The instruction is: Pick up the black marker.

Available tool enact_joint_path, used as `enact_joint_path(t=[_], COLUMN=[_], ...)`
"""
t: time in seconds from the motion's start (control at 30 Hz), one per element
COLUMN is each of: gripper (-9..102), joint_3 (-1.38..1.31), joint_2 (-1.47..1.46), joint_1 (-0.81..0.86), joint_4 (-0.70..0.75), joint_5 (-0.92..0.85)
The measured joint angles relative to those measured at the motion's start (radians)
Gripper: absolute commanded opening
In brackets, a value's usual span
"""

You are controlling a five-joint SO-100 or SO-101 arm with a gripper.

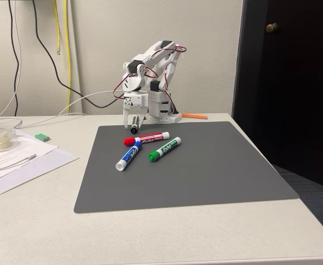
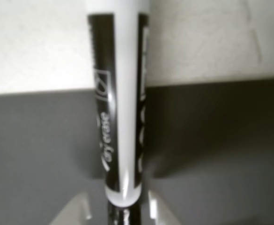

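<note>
1. Grey mat is my landmark. Nearest the camera on it lie the blue-capped marker and the green-capped marker, with the red-capped marker just behind them.
2. At the mat's far edge my gripper points down with the black marker between its fingers, black end lowest, just over or touching the mat; I cannot tell which.
3. In the wrist view the black marker runs straight up the frame between my two pale fingertips.
4. My fingers stand open wider than the barrel and do not clamp it yet.
5. Risk, as I judge it: the smooth round barrel could slide or swing in my grip if I lift fast.
6. Dropped, it could roll off the mat's far edge toward my base.
</note>
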Motion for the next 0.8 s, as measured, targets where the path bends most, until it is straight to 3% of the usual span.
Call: enact_joint_path(t=[0.8], gripper=[3], joint_3=[0.037], joint_2=[0.014], joint_1=[0.0], joint_4=[-0.054], joint_5=[-0.006])
